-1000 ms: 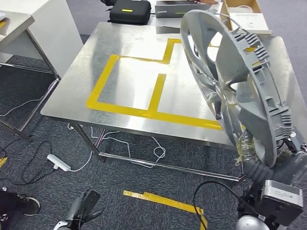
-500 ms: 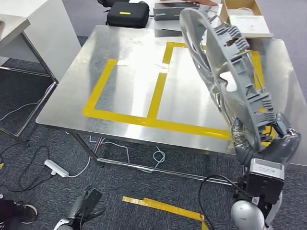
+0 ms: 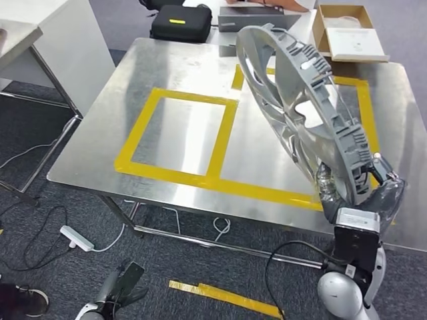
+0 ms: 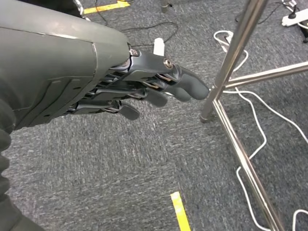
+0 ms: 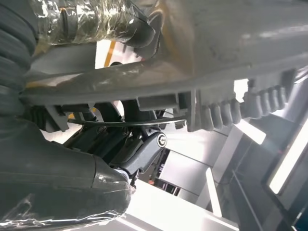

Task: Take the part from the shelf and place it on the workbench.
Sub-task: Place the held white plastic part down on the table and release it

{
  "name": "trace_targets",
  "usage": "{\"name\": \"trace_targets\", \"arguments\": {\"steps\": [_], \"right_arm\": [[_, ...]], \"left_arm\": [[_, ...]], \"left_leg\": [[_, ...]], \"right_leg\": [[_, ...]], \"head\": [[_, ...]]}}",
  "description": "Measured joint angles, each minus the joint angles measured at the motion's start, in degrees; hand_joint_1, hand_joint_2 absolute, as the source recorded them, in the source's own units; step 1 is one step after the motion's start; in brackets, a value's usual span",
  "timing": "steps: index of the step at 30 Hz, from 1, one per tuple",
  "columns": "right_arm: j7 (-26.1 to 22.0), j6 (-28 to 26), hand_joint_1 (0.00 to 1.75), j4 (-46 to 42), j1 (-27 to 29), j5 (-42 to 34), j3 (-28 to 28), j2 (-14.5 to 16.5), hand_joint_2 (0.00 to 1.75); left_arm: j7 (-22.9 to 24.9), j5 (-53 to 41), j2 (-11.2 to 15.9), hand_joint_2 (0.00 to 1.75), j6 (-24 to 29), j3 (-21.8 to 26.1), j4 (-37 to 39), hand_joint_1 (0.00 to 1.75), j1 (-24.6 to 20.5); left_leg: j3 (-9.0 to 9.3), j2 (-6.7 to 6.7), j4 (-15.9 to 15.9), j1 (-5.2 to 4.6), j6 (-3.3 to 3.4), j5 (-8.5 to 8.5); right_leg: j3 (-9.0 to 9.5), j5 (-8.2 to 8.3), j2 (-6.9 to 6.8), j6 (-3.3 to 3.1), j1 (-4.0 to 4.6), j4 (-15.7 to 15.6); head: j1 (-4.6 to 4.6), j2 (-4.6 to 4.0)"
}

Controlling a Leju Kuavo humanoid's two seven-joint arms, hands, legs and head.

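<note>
Right hand (image 3: 370, 190) grips grey wheel cover (image 3: 302, 113) by lower rim — fingers (image 5: 143, 151) curled behind rim, taped thumb in front. Cover rises tilted from fingers, in air above steel workbench (image 3: 126, 87) (yellow tape rectangles beneath). Left hand (image 4: 145, 89) hangs over carpet — fingers straight, slightly apart, holding nothing.
</note>
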Motion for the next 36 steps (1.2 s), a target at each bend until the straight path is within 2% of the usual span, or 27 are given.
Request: {"name": "trace_targets", "arguments": {"steps": [2, 3, 6, 7, 8, 9, 10, 11, 12, 13, 14, 17, 18, 19, 21, 22, 23, 24, 25, 26, 27, 28, 30, 32, 34, 35, 36], "right_arm": [[0.1, 0.0, 1.75, 0.2, 0.0, 0.1, 0.0, 0.1, 1.75], [0.1, 0.0, 1.75, 0.3, -0.2, 0.1, 0.0, 0.1, 1.75], [0.1, 0.0, 1.75, 0.7, -0.3, 0.2, 0.0, 0.1, 1.75], [0.1, 0.0, 1.75, 0.9, -0.3, 0.2, 0.0, 0.1, 1.75], [0.1, 0.0, 1.75, 1.1, -0.2, 0.2, 0.0, 0.1, 1.75], [0.1, 0.0, 1.75, 1.2, -0.1, 0.2, 0.0, 0.1, 1.75], [0.1, 0.0, 1.75, 1.3, -0.1, 0.2, 0.0, 0.2, 1.75], [0.1, 0.0, 1.75, 1.3, -0.2, 0.2, 0.0, 0.2, 1.75], [0.1, 0.0, 1.75, 1.3, -0.4, 0.2, 0.0, 0.2, 1.75], [0.0, 0.0, 1.75, 1.3, -0.5, 0.3, 0.0, 0.3, 1.75], [0.0, 0.0, 1.75, 1.4, -0.6, 0.3, 0.0, 0.3, 1.75], [0.2, 0.1, 1.75, 1.4, -0.8, 0.3, 0.0, 0.3, 1.75], [0.2, 0.1, 1.75, 1.4, -0.9, 0.3, 0.1, 0.3, 1.75], [0.2, 0.1, 1.75, 1.5, -1.0, 0.3, 0.1, 0.3, 1.75], [0.2, 0.3, 1.75, 1.7, -1.1, 0.4, 0.1, 0.3, 1.75], [0.2, 0.5, 1.75, 1.9, -1.1, 0.4, 0.2, 0.3, 1.75], [0.3, 0.7, 1.75, 2.1, -1.1, 0.4, 0.3, 0.3, 1.75], [0.4, 0.9, 1.75, 2.2, -1.1, 0.5, 0.4, 0.3, 1.75], [0.6, 1.0, 1.75, 2.4, -1.3, 0.8, 0.5, 0.3, 1.75], [0.9, 1.0, 1.75, 2.7, -1.6, 1.1, 0.6, 0.3, 1.75], [1.1, 1.0, 1.75, 2.9, -1.9, 1.5, 0.7, 0.3, 1.75], [1.3, 1.0, 1.75, 3.1, -2.4, 1.9, 0.9, 0.3, 1.75], [1.7, 0.9, 1.75, 3.6, -2.9, 2.5, 1.1, 0.4, 1.75], [2.5, 0.9, 1.75, 4.1, -3.3, 3.3, 1.3, 0.6, 1.75], [3.6, 0.7, 1.75, 4.8, -4.1, 4.8, 1.3, 0.7, 1.75], [4.4, 0.4, 1.75, 5.3, -4.6, 6.2, 1.4, 0.8, 1.75], [5.3, 0.0, 1.75, 5.9, -5.2, 8.1, 1.4, 0.8, 1.75]], "left_arm": [[0.0, 0.0, 0.0, 1.75, 0.1, -0.1, 0.0, 0.00, -0.2], [0.0, 0.0, 0.1, 1.75, 0.1, -0.2, 0.0, 0.00, -0.3], [0.0, 0.1, 0.1, 1.75, 0.1, -0.5, 0.0, 0.00, -0.2], [0.1, 0.1, 0.1, 1.75, 0.1, -0.6, 0.0, 0.00, -0.1], [0.1, 0.1, 0.2, 1.75, 0.1, -0.7, 0.0, 0.00, -0.1], [0.1, 0.1, 0.2, 1.75, 0.1, -0.8, 0.0, 0.00, 0.0], [0.1, 0.1, 0.3, 1.75, 0.1, -0.8, 0.0, 0.00, 0.0], [0.1, 0.1, 0.3, 1.75, 0.2, -0.9, 0.0, 0.00, 0.0], [0.2, 0.1, 0.4, 1.75, 0.3, -0.9, 0.0, 0.00, 0.0], [0.4, 0.1, 0.4, 1.75, 0.4, -0.9, 0.0, 0.00, 0.0], [0.6, 0.1, 0.4, 1.75, 0.7, -0.9, 0.0, 0.00, 0.0], [1.0, 0.1, 0.2, 1.75, 1.3, -1.0, 0.0, 0.00, -0.1], [1.0, 0.1, 0.1, 1.75, 1.4, -1.0, 0.0, 0.00, -0.1], [1.1, 0.2, 0.1, 1.75, 1.5, -1.0, 0.0, 0.00, -0.1], [1.2, 0.2, 0.0, 1.75, 1.5, -1.0, 0.0, 0.00, 0.1], [1.2, 0.2, 0.0, 1.75, 1.2, -1.1, 0.0, 0.00, 0.2], [1.3, 0.2, 0.0, 1.75, 0.9, -1.1, 0.0, 0.00, 0.2], [1.2, 0.1, 0.0, 1.75, 0.4, -1.2, 0.0, 0.00, 0.3], [1.1, 0.1, 0.0, 1.75, -0.2, -1.3, 0.0, 0.00, 0.2], [1.0, 0.1, 0.0, 1.75, -0.6, -1.4, 0.0, 0.00, 0.1], [0.9, 0.1, 0.0, 1.75, -1.0, -1.6, 0.0, 0.00, 0.0], [0.9, 0.1, 0.0, 1.75, -1.2, -1.8, 0.0, 0.00, -0.1], [0.8, 0.1, 0.0, 1.75, -1.6, -2.3, 0.0, 0.00, -0.2], [0.9, 0.0, 0.2, 1.75, -2.0, -2.6, 0.0, 0.00, -0.3], [1.1, 0.0, 0.4, 1.75, -2.2, -2.9, 0.0, 0.00, -0.4], [1.3, 0.1, 0.5, 1.75, -2.1, -3.0, 0.0, 0.00, -0.5], [1.6, 0.1, 0.5, 1.31, -2.0, -3.2, 0.0, 0.00, -0.5]], "left_leg": [[-0.57, 0.09, 1.5, 0.05, -0.65, -1.00], [-1.67, 0.10, 3.7, 0.17, -1.01, -2.05], [-7.71, 0.12, 14.3, 0.71, -1.81, -5.60], [-9.22, 0.12, 16.3, 0.82, -1.90, -5.37], [-9.78, 0.12, 16.2, 0.89, -1.88, -3.79], [-9.49, 0.12, 14.1, 0.92, -1.76, -1.10], [-8.46, 0.13, 10.5, 0.91, -1.56, 1.94], [-7.36, 0.13, 7.4, 0.79, -1.34, 4.15], [-6.44, 0.13, 4.9, 0.66, -1.10, 5.33], [-5.93, 0.13, 3.5, 0.52, -0.88, 5.46], [-5.71, 0.12, 3.2, 0.39, -0.65, 4.88], [-5.17, 0.04, 1.7, 0.66, 0.19, 3.73], [-4.96, 0.01, 1.4, 0.79, 0.48, 3.58], [-4.74, -0.02, 1.2, 0.83, 0.72, 3.47], [-4.37, -0.04, 1.2, 0.70, 1.11, 3.12], [-4.11, -0.06, 1.3, 0.62, 1.19, 2.91], [-3.81, -0.10, 1.3, 0.57, 1.21, 2.69], [-3.41, -0.18, 1.3, 0.53, 1.15, 2.44], [-2.95, -0.26, 1.3, 0.51, 1.05, 2.15], [-2.53, -0.33, 1.2, 0.45, 0.88, 1.89], [-2.24, -0.37, 1.3, 0.38, 0.69, 1.66], [-2.18, -0.36, 1.3, 0.31, 0.46, 1.54], [-2.34, -0.28, 1.3, 0.23, -0.02, 1.55], [-2.52, -0.18, 1.6, 0.22, -0.63, 1.10], [-4.19, -0.11, 5.3, 0.34, -1.30, -1.02], [-5.93, -0.08, 8.9, 0.47, -1.58, -2.57], [-7.99, -0.06, 12.7, 0.61, -1.78, -3.96]], "right_leg": [[0.55, -0.37, 0.02, -0.66, -0.29, -0.5], [0.94, -0.56, -0.01, -0.97, -0.45, -0.7], [1.91, -1.38, 0.02, -1.44, -0.48, -0.7], [2.37, -1.73, 0.10, -1.42, -0.48, -0.7], [2.95, -2.12, 0.20, -1.33, -0.50, -0.7], [3.65, -2.58, 0.30, -1.18, -0.51, -0.7], [4.30, -3.05, 0.36, -0.99, -0.52, -0.8], [4.84, -3.46, 0.43, -0.72, -0.44, -0.8], [5.13, -3.73, 0.50, -0.38, -0.38, -0.8], [5.18, -3.91, 0.55, 0.00, -0.32, -0.8], [5.11, -3.99, 0.55, 0.38, -0.27, -0.8], [4.29, -5.02, 0.23, 1.31, -0.28, 0.0], [3.32, -6.03, 0.17, 1.45, -0.27, 1.8], [1.66, -7.53, 0.15, 1.47, -0.28, 4.8], [-2.60, -10.30, 0.17, 1.45, -0.25, 12.7], [-4.34, -10.52, 0.17, 1.46, -0.24, 15.3], [-5.20, -9.45, 0.17, 1.48, -0.24, 15.9], [-5.02, -7.15, 0.16, 1.43, -0.24, 14.2], [-3.94, -4.14, 0.14, 1.32, -0.24, 10.6], [-2.59, -1.88, 0.13, 1.15, -0.17, 7.0], [-1.16, -0.37, 0.12, 0.93, -0.06, 3.9], [-0.12, -0.05, 0.13, 0.68, 0.05, 1.8], [0.73, -0.76, 0.24, 0.26, 0.20, 0.5], [1.09, -0.92, 0.28, -0.22, -0.13, -0.1], [1.51, -0.90, 0.18, -0.74, -0.49, -0.5], [1.61, -0.97, 0.15, -0.91, -0.51, -0.5], [1.67, -1.02, 0.15, -1.03, -0.51, -0.5]], "head": [[-0.27, -0.01], [-0.41, -0.01], [-0.56, -0.01], [-0.57, -0.01], [-0.58, -0.01], [-0.59, -0.01], [-0.59, -0.01], [-0.55, -0.01], [-0.55, -0.01], [-0.55, -0.01], [-0.55, -0.01], [-0.49, 0.00], [-0.39, 0.00], [-0.33, 0.01], [-0.26, 0.01], [-0.27, 0.01], [-0.28, 0.00], [-0.28, 0.00], [-0.27, 0.00], [-0.28, 0.00], [-0.28, 0.01], [-0.29, 0.00], [-0.33, 0.01], [-0.42, 0.01], [-0.67, 0.00], [-0.78, -0.01], [-0.85, -0.01]]}}
